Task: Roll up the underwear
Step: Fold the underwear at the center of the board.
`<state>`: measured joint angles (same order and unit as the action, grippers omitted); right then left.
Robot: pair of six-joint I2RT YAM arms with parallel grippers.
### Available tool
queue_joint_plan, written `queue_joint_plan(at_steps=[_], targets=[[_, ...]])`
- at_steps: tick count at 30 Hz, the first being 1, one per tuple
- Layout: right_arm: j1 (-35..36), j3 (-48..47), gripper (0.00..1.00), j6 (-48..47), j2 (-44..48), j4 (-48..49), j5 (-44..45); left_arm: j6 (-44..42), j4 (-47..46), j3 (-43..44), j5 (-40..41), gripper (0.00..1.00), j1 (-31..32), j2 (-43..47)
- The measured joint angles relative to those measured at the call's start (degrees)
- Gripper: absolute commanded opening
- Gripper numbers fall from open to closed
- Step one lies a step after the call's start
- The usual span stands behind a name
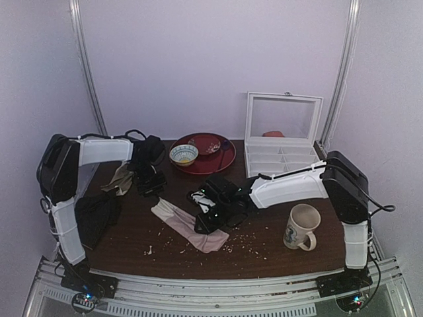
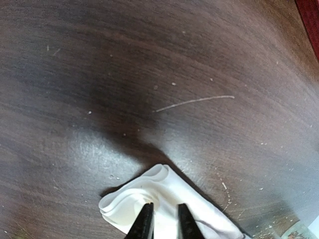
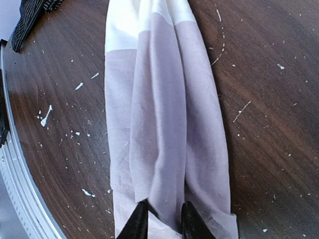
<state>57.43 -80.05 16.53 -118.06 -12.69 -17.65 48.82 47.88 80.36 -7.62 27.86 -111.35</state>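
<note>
— Any lettering you can actually read?
— None. The mug (image 1: 302, 226) on the desk (image 1: 125, 252) has a dark bluish print on its side, but from the top view it is too small to tell words from picture.
— The bowl, the white box?
— The bowl (image 1: 183, 154) shows only a blurred blue pattern. The white box (image 1: 281, 142) looks plain.
— The wrist views?
— Just the underwear (image 3: 164, 124), pale pink with a whitish band, and no label or print is legible on it.
</note>
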Motion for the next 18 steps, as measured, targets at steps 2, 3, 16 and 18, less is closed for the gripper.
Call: queue_joint_plan(at_steps=[2, 3, 16, 18], targets=[[0.0, 0.2, 0.25, 0.0, 0.8, -0.1, 1.0, 0.0, 0.2, 0.5, 0.0, 0.3, 0.0, 0.0], [0.0, 0.2, 0.27, 0.0, 1.1, -0.2, 1.4, -0.1, 0.2, 0.7, 0.1, 0.3, 0.0, 0.0], [-0.1, 0.2, 0.28, -0.1, 5.4, -1.8, 8.2, -0.7, 0.3, 1.2, 1.1, 0.32, 0.0, 2.4], [-0.1, 0.0, 0.16, -0.1, 5.5, -2.0, 8.4, -0.8, 0.3, 1.2, 1.2, 0.28, 0.0, 2.7]])
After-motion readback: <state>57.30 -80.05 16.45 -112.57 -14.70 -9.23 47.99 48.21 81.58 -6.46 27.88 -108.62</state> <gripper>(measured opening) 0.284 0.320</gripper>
